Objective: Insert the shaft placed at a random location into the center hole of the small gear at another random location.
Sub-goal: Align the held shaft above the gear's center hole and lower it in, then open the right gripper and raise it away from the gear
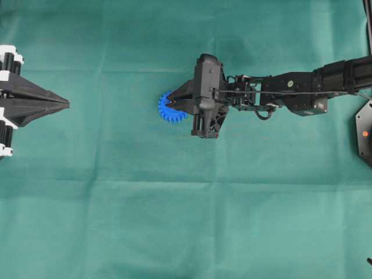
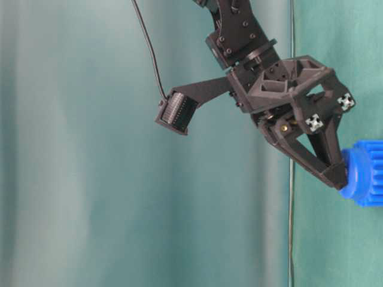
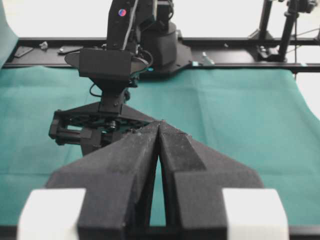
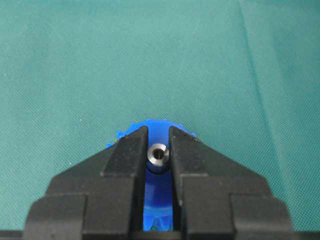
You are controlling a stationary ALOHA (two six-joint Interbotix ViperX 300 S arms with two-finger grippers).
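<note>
On the green cloth (image 1: 116, 203), our right gripper (image 4: 159, 145) reaches to mid-table, fingers clenched on the shaft (image 4: 158, 154) at the small gear, whose center hole is hidden. Our left gripper (image 3: 159, 131) is held up above the table, fingers closed on nothing.

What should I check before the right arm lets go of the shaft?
1. Shaft held between right gripper fingers: ok.
2. Shaft at gear: ok, blue shows behind and below it.
3. Shaft lined up with center hole: cannot tell, hole hidden.
4. Gear flat on cloth: ok.
5. Left gripper shut, far from gear: ok.
</note>
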